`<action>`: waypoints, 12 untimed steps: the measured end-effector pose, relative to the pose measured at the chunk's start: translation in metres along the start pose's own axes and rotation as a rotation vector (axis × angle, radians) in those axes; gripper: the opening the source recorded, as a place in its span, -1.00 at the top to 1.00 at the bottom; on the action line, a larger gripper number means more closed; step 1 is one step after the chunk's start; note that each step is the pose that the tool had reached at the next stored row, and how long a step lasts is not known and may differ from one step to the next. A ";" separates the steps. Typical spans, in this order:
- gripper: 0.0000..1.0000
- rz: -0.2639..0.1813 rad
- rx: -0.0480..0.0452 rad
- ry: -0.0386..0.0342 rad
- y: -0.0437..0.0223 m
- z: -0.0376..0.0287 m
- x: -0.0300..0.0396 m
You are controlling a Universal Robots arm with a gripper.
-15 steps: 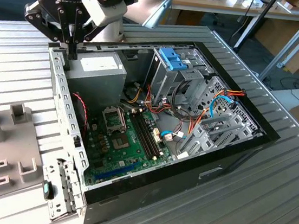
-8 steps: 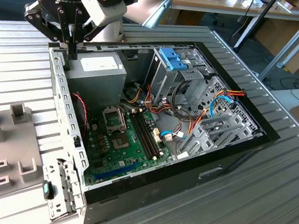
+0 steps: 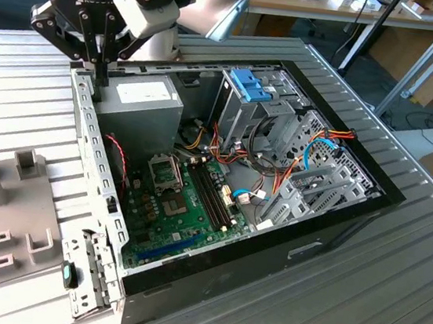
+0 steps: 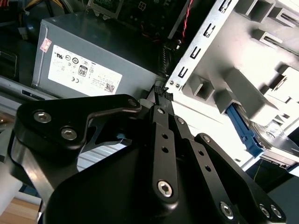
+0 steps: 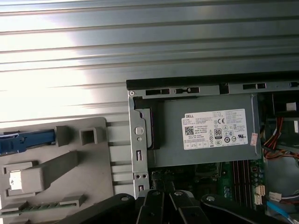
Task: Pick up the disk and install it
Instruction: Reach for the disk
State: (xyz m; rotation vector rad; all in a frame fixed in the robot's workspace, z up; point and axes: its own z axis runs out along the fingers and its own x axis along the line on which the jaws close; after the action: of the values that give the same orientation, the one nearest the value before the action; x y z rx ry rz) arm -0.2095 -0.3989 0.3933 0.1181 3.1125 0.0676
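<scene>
Tabletop, exterior view: ribbed grey metal table [image 3: 357, 306] with workbenches behind; an open computer case [image 3: 211, 268] lies on it, boards and wires showing
Tool, exterior view: my gripper [image 3: 99, 75] hangs over the case's corner at the exterior view's left, just above the grey power box [image 3: 140, 105]; its fingers are pinched together with nothing between them
Surroundings, exterior view: a grey moulded holder [image 3: 3, 223] sits on the table outside the case; a blue-topped drive cage [image 3: 249, 91] stands inside the case, well apart from my gripper
Tool, second wrist view: my gripper [image 4: 162, 93] comes to a closed, empty point over the case's slotted wall [image 4: 201, 51], beside the power box
Disk, second wrist view: the disk [image 4: 243, 133] lies in the holder beyond that wall; a strip of blue frame and a sliver of grey drive show; it is apart from my gripper
Disk, first wrist view: the disk [image 5: 28, 141] shows its blue end along the holder's edge, outside the case and apart from my gripper
Handling: I judge it stiff and dense for its size; the metal faces look smooth and likely slippery; the plastic frame may flex a little; it is sensitive to knocks
Hold: I would take it across the long sides of the blue frame near the middle; not by the end tab alone
</scene>
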 end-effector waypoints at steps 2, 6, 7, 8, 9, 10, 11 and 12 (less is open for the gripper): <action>0.79 0.000 -0.0001 -0.0001 -0.0002 0.0000 0.0020; 0.79 0.000 -0.0001 -0.0001 -0.0005 -0.0002 0.0069; 0.79 0.000 -0.0001 -0.0001 -0.0007 -0.0002 0.0085; 0.79 0.000 0.0000 0.0000 -0.0007 -0.0002 0.0096; 0.79 0.000 -0.0001 0.0000 -0.0008 -0.0003 0.0106; 0.79 0.000 -0.0001 -0.0001 -0.0009 -0.0003 0.0120; 0.79 0.000 -0.0001 -0.0001 -0.0010 -0.0003 0.0129; 0.79 0.000 0.0000 0.0000 -0.0011 -0.0004 0.0141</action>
State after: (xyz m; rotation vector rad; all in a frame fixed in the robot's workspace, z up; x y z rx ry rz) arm -0.2237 -0.3989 0.3933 0.1180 3.1125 0.0676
